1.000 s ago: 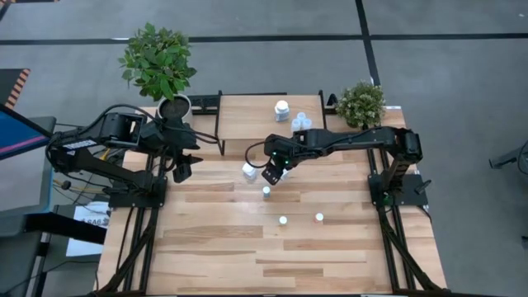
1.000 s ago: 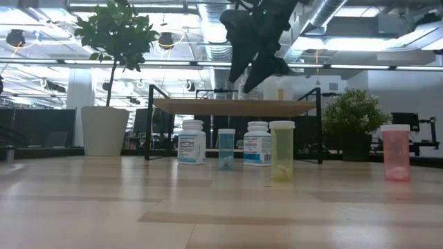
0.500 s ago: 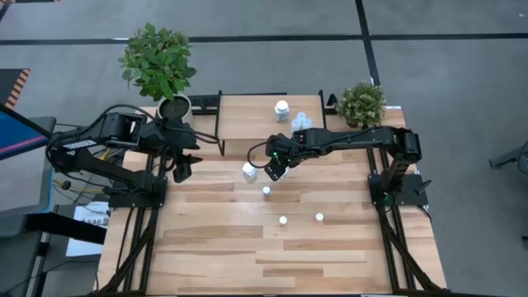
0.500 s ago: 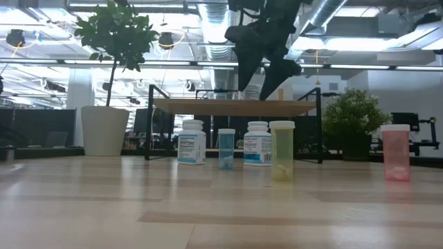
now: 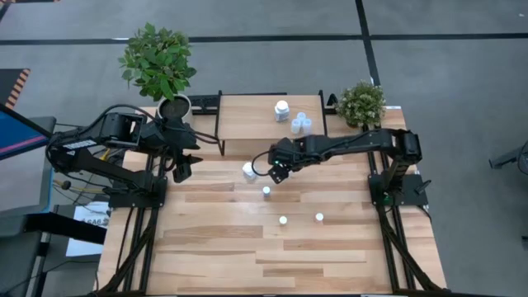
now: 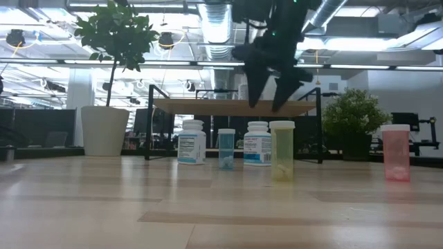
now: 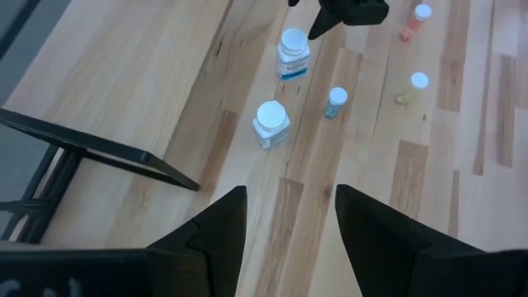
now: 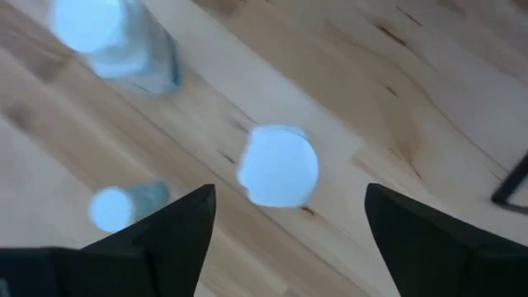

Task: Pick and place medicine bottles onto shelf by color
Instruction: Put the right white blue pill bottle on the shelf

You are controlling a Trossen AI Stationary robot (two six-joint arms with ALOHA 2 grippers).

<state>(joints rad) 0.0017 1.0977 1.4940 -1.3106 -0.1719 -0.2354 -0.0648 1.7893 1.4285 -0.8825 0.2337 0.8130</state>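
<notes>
The right gripper (image 5: 278, 172) hangs with jaws spread wide and empty, above a white bottle (image 8: 278, 165) near the shelf (image 5: 247, 124). The left gripper (image 5: 181, 172) waits at the table's (image 5: 223, 247) left edge, jaws parted, empty. Three bottles (image 5: 282, 109) stand on the shelf; five (image 6: 282, 150) on the table.

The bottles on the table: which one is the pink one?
The pink bottle stands alone, apart from the other four, with the yellow bottle closest to it.
</notes>
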